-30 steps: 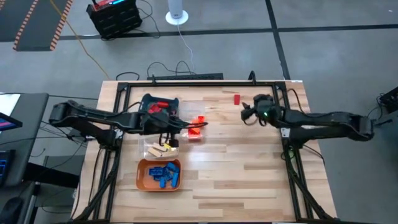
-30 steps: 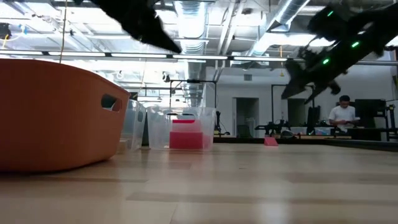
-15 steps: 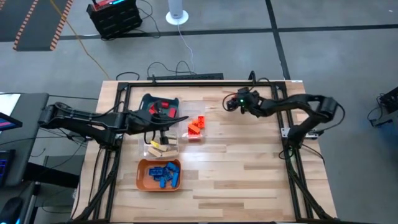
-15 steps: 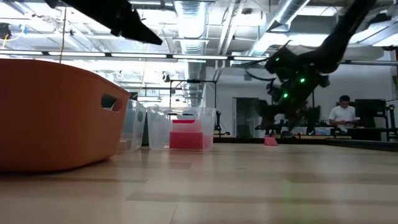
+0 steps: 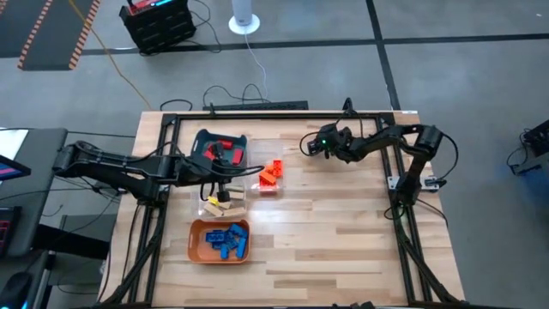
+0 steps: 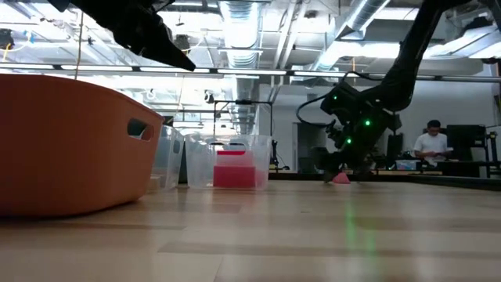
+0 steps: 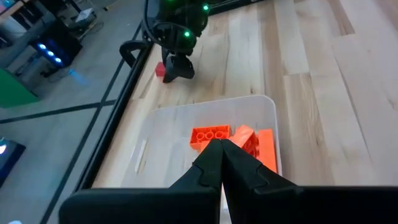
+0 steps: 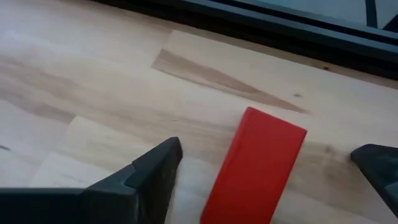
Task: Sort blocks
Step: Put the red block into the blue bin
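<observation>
A red block [image 8: 258, 168] lies flat on the wood near the table's far edge; it also shows in the low view [image 6: 341, 178] and the left wrist view [image 7: 160, 70]. My right gripper [image 8: 267, 165] is open and low over it, one finger on each side, touching nothing; in the high view my right gripper [image 5: 313, 144] covers the block. My left gripper [image 7: 219, 146] is shut and holds nothing, raised to the left of the clear tray [image 5: 270, 174] that holds orange blocks [image 7: 233, 138].
A teal tray [image 5: 221, 146] with red blocks stands at the far left. A clear tray [image 5: 221, 202] holds tan blocks, and an orange tray [image 5: 220, 241] holds blue blocks. The black frame rail [image 8: 261, 25] runs just beyond the red block. A person [image 6: 432, 146] stands in the room behind.
My right gripper has swung toward the table's far left and come down, tipping more steeply, until its fingers stand on either side of the red block. My left gripper has drawn back toward the table's left edge, away from the clear tray of orange blocks.
</observation>
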You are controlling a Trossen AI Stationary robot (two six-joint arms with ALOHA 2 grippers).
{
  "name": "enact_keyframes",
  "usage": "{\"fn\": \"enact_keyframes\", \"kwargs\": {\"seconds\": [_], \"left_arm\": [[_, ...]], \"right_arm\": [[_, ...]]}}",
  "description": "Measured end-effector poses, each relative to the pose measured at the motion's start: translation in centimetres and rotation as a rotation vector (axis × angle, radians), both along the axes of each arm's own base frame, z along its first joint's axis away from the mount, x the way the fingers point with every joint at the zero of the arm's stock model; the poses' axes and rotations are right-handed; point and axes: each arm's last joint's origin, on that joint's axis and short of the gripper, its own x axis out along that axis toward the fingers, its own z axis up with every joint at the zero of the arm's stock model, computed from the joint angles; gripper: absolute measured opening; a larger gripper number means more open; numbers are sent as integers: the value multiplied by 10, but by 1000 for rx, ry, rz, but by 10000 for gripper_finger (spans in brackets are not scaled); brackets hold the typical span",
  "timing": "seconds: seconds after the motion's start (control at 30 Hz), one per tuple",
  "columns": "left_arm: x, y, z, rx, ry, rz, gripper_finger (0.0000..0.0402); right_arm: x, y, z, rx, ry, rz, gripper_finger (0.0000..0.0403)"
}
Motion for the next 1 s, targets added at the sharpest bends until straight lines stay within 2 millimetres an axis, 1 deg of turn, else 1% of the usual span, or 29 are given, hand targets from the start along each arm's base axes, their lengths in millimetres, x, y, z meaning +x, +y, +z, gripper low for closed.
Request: {"fn": "enact_keyframes", "kwargs": {"seconds": [0.1,0.17,0.4,0.53,0.6,0.77,1.0], "left_arm": [[0,0,0,2,1,-1,0],[0,0,0,7,0,-2,0],[-2,1,2,21,-7,11,0],[-8,1,8,18,-35,15,0],[-12,1,12,16,-52,16,0],[-21,2,16,10,-51,30,0],[-23,2,12,-7,-18,49,0]], "right_arm": [[2,3,0,-1,11,23,243],[4,5,0,-2,15,40,214],[6,10,-1,3,38,92,77],[8,12,-1,8,44,122,17],[9,15,0,11,48,151,5],[10,30,13,40,49,231,5],[8,58,48,29,40,322,0]]}}
